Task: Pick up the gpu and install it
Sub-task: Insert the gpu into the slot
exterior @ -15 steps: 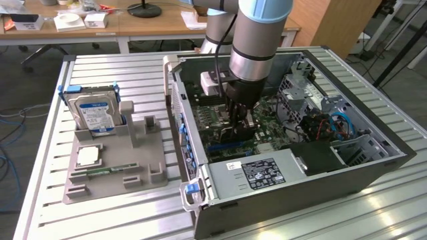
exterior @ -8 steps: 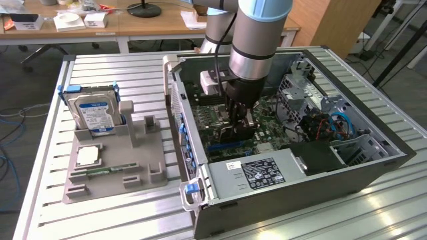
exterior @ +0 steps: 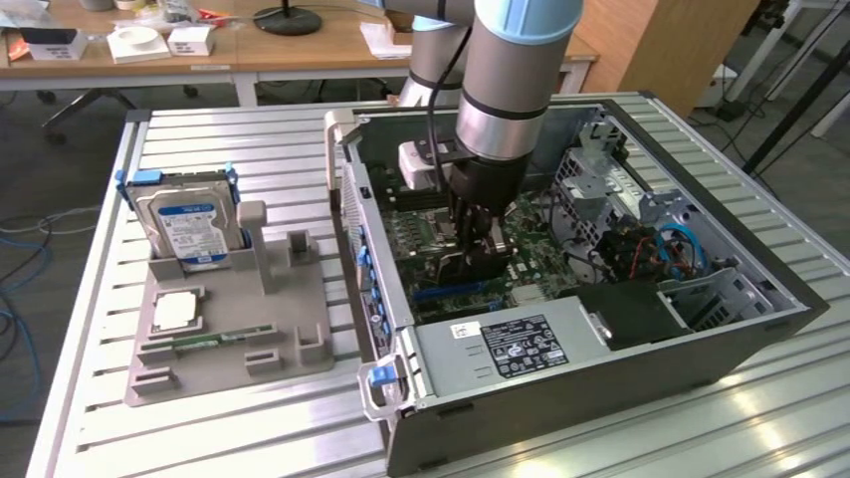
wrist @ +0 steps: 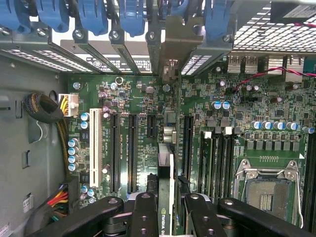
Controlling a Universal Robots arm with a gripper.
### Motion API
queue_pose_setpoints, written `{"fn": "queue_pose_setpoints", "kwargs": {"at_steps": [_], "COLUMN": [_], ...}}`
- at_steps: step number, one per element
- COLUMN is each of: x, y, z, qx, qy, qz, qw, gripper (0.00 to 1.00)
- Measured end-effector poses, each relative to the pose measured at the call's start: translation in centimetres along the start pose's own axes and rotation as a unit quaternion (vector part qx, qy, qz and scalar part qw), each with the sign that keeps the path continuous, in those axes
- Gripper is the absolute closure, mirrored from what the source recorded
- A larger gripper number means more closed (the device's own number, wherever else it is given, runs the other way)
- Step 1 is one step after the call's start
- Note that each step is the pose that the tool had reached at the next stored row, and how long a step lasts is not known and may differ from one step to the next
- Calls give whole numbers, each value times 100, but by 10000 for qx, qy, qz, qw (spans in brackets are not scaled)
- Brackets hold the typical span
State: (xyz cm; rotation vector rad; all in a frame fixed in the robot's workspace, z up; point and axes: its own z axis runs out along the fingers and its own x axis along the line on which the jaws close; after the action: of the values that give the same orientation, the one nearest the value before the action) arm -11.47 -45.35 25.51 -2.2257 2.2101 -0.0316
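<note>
The gpu [wrist: 166, 173] is a thin dark card seen edge-on, with its grey metal bracket [wrist: 178, 47] up against the rear slot openings of the case. My gripper [wrist: 166, 205] is shut on it, one black finger [wrist: 143, 215] on each side. The card stands upright over the green motherboard [wrist: 123, 94], between two long black expansion slots [wrist: 187, 145]. Whether it sits in a slot cannot be told. In the exterior view my gripper [exterior: 479, 227] reaches down into the open computer case [exterior: 743, 329], holding the gpu [exterior: 468, 263] just above the board.
A grey parts holder [exterior: 226, 354] at the exterior view's left carries a blue-labelled hard drive [exterior: 186, 224] and a square silver CPU chip [exterior: 177, 311]. Inside the case are the power supply [exterior: 519, 344], drive cages [exterior: 598, 174], blue slot latches [wrist: 131, 15], a white slot [wrist: 95, 148] and the CPU socket [wrist: 266, 192].
</note>
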Motion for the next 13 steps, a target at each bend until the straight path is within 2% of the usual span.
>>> {"fn": "queue_pose_setpoints", "kwargs": {"at_steps": [13], "x": [0], "y": [2], "z": [12], "qx": [0], "qy": [0], "qz": [0], "qw": [10000], "gripper": [74]}}
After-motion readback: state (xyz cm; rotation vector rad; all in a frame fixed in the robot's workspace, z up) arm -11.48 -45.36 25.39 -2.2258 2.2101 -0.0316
